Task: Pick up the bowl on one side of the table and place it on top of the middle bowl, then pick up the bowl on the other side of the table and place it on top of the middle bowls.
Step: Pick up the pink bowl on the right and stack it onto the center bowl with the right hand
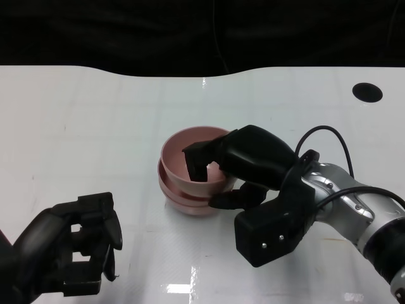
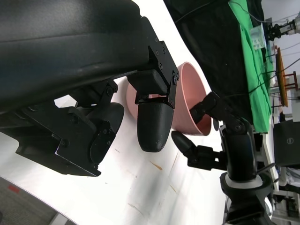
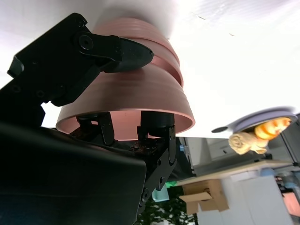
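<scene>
Your right hand (image 1: 243, 168) is pinching the rim of the top pink plastic bowl (image 1: 190, 158), fingers inside and thumb beneath, as it is sitting on the stacked pink bowls (image 1: 186, 201). Be checking it is nesting level before you are letting go; your left hand (image 1: 76, 250) is hanging empty, fingers loosely curled, well apart from the stack.

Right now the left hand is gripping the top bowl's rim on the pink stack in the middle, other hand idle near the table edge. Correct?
Wrong hand. The right hand grips the top bowl by its rim, fingers inside and outside the wall, on the pink stack. The left hand is the idle one, holding nothing near the table edge. The head view shows it.
</scene>
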You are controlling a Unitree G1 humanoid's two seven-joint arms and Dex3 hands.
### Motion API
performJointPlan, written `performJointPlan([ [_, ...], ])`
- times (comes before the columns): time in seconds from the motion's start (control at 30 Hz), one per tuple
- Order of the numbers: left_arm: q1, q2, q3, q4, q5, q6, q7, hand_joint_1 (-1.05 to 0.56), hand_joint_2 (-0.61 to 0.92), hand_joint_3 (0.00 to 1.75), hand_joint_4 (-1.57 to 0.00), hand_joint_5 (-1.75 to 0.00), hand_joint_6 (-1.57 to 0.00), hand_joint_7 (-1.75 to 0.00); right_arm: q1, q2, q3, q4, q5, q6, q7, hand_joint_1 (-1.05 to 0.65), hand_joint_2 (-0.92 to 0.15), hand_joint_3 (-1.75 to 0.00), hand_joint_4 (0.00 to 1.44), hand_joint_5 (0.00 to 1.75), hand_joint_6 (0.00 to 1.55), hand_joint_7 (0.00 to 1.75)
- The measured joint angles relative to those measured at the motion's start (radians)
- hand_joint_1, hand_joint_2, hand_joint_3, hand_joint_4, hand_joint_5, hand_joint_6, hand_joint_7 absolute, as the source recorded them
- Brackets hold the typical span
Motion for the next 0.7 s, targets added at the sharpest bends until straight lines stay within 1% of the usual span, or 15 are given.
performJointPlan([
  [0.17,0.0,-0.001,-0.001,0.0,0.001,0.003,0.002,0.23,0.55,1.35,-0.8,-1.71,-0.75,-1.57,-0.019,0.021,0.019,0.056,-0.01,0.009,-0.024,-0.21,-0.68,-0.74,0.88,1.75,0.64,1.74],
  [0.23,0.0,-0.001,-0.001,0.0,0.002,0.003,0.002,0.23,0.55,1.35,-0.8,-1.71,-0.74,-1.57,-0.024,0.025,0.024,0.068,-0.011,0.01,-0.027,-0.23,-0.68,-0.71,0.87,1.75,0.66,1.66],
  [0.33,0.0,-0.002,-0.001,0.0,0.002,0.003,0.002,0.23,0.55,1.35,-0.8,-1.71,-0.74,-1.57,-0.032,0.036,0.033,0.084,-0.018,0.01,-0.04,-0.24,-0.68,-0.67,0.87,1.75,0.67,1.62],
  [0.4,0.0,-0.003,-0.001,0.0,0.002,0.002,0.002,0.23,0.55,1.35,-0.8,-1.71,-0.74,-1.57,-0.032,0.042,0.039,0.09,-0.026,0.009,-0.05,-0.23,-0.69,-0.65,0.88,1.75,0.66,1.66],
  [0.47,0.0,-0.004,-0.002,0.001,0.002,-0.005,0.002,0.23,0.55,1.35,-0.8,-1.7,-0.74,-1.56,-0.034,0.048,0.045,0.098,-0.03,0.009,-0.062,-0.24,-0.7,-0.65,0.89,1.75,0.66,1.66],
  [0.53,0.0,-0.004,-0.002,0.001,0.004,-0.013,0.002,0.23,0.55,1.35,-0.81,-1.7,-0.75,-1.56,-0.037,0.05,0.053,0.103,-0.034,0.009,-0.07,-0.26,-0.72,-0.65,0.89,1.75,0.64,1.71],
  [0.7,0.0,-0.008,-0.003,0.001,0.005,-0.013,0.002,0.23,0.54,1.35,-0.81,-1.69,-0.75,-1.55,-0.053,0.055,0.066,0.124,-0.04,0.001,-0.08,-0.28,-0.75,-0.64,0.89,1.75,0.65,1.73],
])
